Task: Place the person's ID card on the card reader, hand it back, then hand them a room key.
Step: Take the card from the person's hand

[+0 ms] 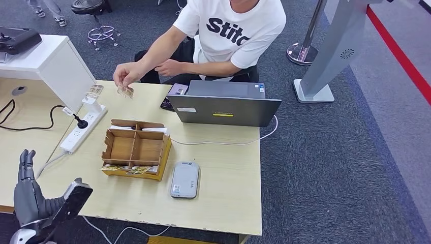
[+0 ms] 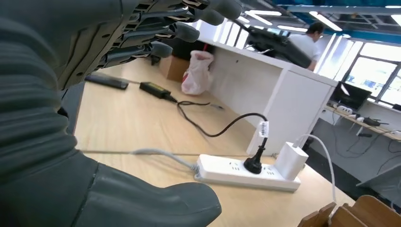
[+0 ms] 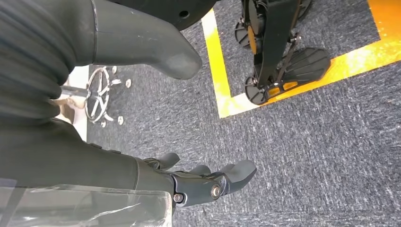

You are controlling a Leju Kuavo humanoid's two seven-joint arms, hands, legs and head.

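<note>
Two hands: both of ours are empty, neither touching anything.
Left hand (image 1: 28, 195): we hold it raised at the near left edge of the table (image 1: 223, 203), fingers straight and apart, thumb out, grasping nothing. In its wrist view the fingers (image 2: 179, 30) spread above the tabletop and the thumb (image 2: 156, 201) stands clear of them.
Right hand (image 3: 208, 182): it hangs at our side over the carpet, fingers loosely extended, released, with nothing in it.
Power strip (image 1: 84, 129): just beyond our left hand, white, with a black plug and a white charger in it.
Cardboard organiser (image 1: 134, 148): mid-table, open compartments; slim cards, perhaps room keys, seem to lie along its near edge, though we cannot read them.
Card reader (image 1: 184, 179): flat and grey, just beside the organiser's near right corner, nothing on it.
ID card (image 1: 125, 91): pinched in the person's hand (image 1: 127, 75), held out above the far left part of the table, well apart from our left hand.
Laptop (image 1: 223, 107): open in front of the person, its back toward us.
Step in hand: we judge this the very start, the card offered and not yet taken.
Next move: our left hand should reach forward past the power strip, close on the card, then carry it over to the reader.
</note>
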